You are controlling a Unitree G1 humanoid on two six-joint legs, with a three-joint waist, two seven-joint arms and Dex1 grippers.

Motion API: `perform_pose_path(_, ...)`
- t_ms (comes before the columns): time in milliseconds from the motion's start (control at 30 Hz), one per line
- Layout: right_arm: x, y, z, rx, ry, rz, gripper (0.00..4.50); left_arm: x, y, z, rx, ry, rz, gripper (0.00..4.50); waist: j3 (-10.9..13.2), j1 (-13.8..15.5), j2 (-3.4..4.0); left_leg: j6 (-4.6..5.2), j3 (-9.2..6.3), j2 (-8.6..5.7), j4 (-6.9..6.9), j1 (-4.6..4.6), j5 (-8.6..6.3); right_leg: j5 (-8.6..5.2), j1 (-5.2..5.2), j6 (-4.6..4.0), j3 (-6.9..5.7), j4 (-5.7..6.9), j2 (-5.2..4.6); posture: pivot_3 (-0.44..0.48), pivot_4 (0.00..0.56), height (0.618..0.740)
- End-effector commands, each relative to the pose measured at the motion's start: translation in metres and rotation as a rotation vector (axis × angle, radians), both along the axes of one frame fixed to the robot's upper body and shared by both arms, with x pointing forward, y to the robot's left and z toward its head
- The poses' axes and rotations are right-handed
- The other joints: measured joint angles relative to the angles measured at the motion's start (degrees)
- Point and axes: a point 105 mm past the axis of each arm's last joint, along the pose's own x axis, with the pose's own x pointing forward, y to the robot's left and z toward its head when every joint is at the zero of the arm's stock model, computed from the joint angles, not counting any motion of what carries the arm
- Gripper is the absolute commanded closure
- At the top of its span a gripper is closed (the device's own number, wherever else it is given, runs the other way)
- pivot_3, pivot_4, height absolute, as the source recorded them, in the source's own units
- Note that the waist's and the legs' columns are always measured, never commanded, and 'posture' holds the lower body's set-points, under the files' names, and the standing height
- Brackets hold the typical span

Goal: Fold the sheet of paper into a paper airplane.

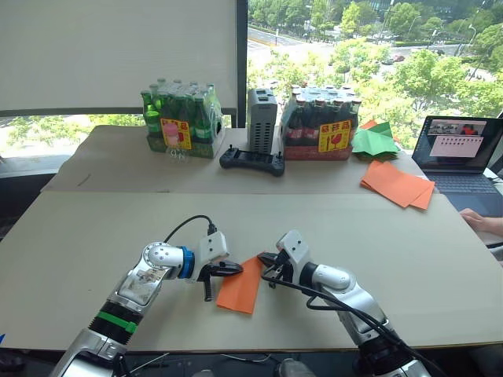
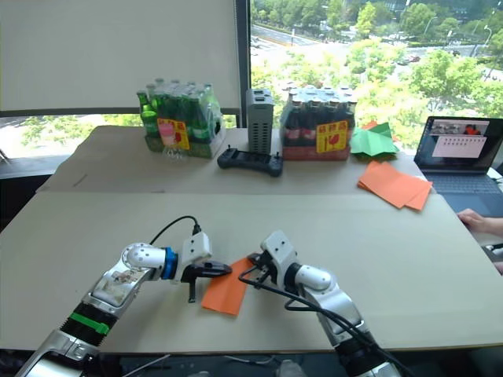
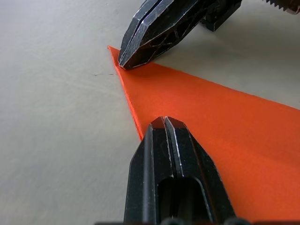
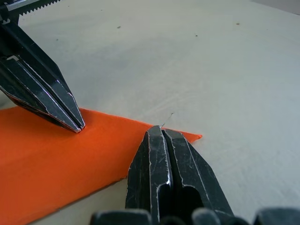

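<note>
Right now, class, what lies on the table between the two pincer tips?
Only the folded orange paper; in the head views the left pincer presses its left edge and the right pincer its top corner.

Silver arms, black cables, blue and green rings on left arm [image 1: 134, 294], black-fingered hands

Bare beige surface [image 1: 118, 236] lies open all round the folded orange sheet of paper [image 1: 242, 289]; bottle packs [image 1: 179, 118], black controller [image 1: 251, 161] and orange paper pile [image 1: 397, 184] stand well apart, far side.
</note>
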Motion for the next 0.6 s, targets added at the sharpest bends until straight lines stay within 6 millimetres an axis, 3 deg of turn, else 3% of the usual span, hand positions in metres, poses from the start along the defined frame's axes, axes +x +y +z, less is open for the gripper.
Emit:
perform_pose_path(33,0.009,-0.017,-0.010,-0.038,0.011,-0.089,4.50,-0.006,0.003,-0.015,0.051,0.041,-0.002,4.48,0.0,0.0,0.00,0.00,0.00,0.00,0.00,0.00,0.00,0.00,0.00,0.00,0.00,0.00,0.00,0.000,0.150,0.733)
perform_pose_path(233,0.009,-0.015,-0.005,-0.026,-0.010,-0.086,4.50,-0.007,0.004,-0.015,0.058,0.039,-0.004,4.48,0.0,0.0,0.00,0.00,0.00,0.00,-0.01,0.01,0.00,-0.01,0.00,0.01,0.00,0.00,0.00,0.000,0.150,0.733)
perform_pose_path(600,-0.029,0.001,-0.015,-0.034,0.047,0.032,4.50,-0.007,0.005,-0.016,0.067,0.038,-0.004,4.48,0.0,0.0,0.00,0.00,0.00,0.00,-0.09,-0.04,0.00,-0.03,-0.04,0.00,0.01,-0.04,0.00,0.000,0.150,0.733)
